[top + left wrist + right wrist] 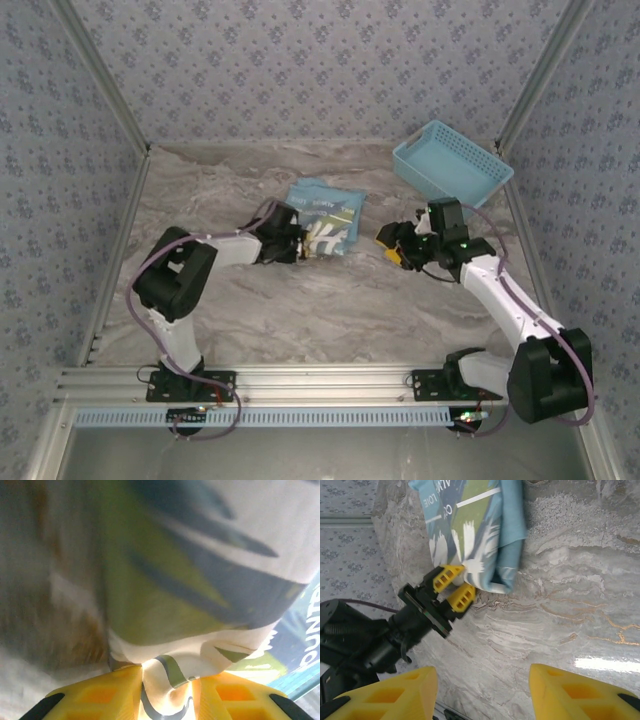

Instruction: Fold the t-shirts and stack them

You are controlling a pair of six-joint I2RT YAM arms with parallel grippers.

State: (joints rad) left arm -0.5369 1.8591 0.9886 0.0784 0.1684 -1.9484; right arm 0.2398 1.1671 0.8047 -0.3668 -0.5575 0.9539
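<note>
In the top view the t-shirt [325, 220] lies as a compact folded bundle on the marble-patterned table [300, 310], a little toward 12 o'clock from the table's middle. The left gripper [300, 247] meets the shirt at its 7 o'clock corner. The right gripper [392, 243] hangs at the shirt's 4 o'clock, near but apart. A light-blue lattice basket [452, 160] sits at 2 o'clock, by the far right corner.

The left wrist view settles what the top view is too small to show. The left gripper [165, 697] is clamped on the t-shirt [200, 580], with a pleat of white, dark-striped cloth squeezed between its yellow fingers [100, 697]. Above them the print is a blur of green, grey-blue and white. Sky-blue fabric with white lettering shows at 4 o'clock.

The right wrist view shows the right gripper [482, 695] spread wide, with only bare marble between its fingers [385, 695]. At 10 o'clock from the middle of this view, the left gripper [462, 582] bites the lower edge of the t-shirt [480, 530]. The shirt lies at 12 o'clock, with its blue folds, green panel and white lettering sharp.
</note>
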